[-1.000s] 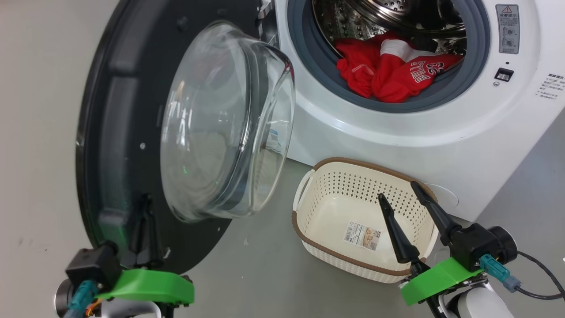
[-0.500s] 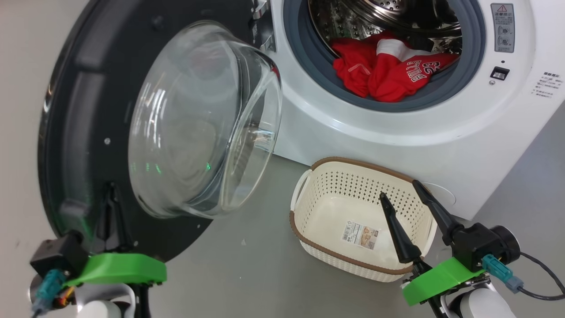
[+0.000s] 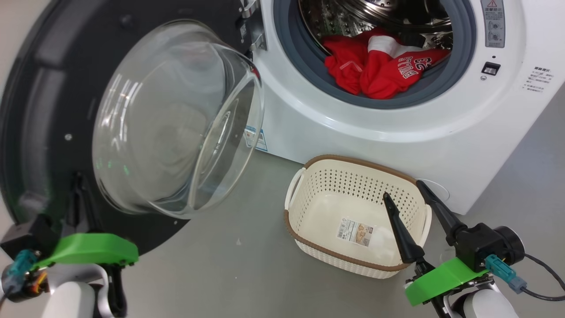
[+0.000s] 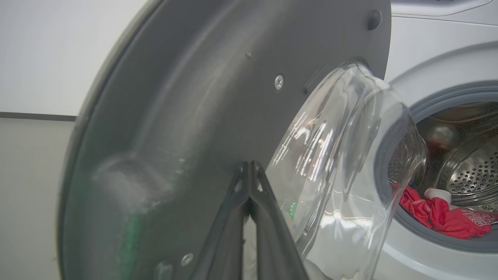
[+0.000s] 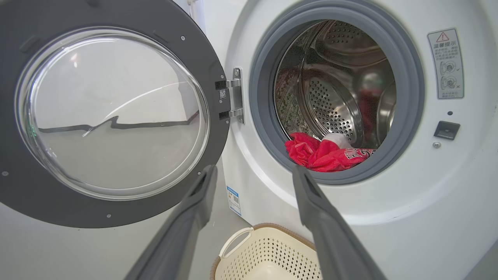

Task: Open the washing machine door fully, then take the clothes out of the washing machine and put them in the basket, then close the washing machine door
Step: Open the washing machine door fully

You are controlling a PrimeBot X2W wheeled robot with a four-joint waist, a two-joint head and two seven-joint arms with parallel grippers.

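the washing machine door (image 3: 39, 110) runs off the head view's left edge; the basket label (image 3: 355, 231) is unreadably small.

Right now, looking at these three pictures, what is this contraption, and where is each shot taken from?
It is a wheeled robot with two arms, each ending in a two-fingered tool. One picture comes from a camera on its head, looking down. The other two come from cameras on its wrists, each looking along that tool's fingers. The left tool is shut and holds nothing, its tips at the dark inner face of the washing machine door, which stands open. The right tool is open and hovers above the basket, which sits empty on the grey floor in front of the white washing machine. Red and white clothes lie at the mouth of the steel drum.
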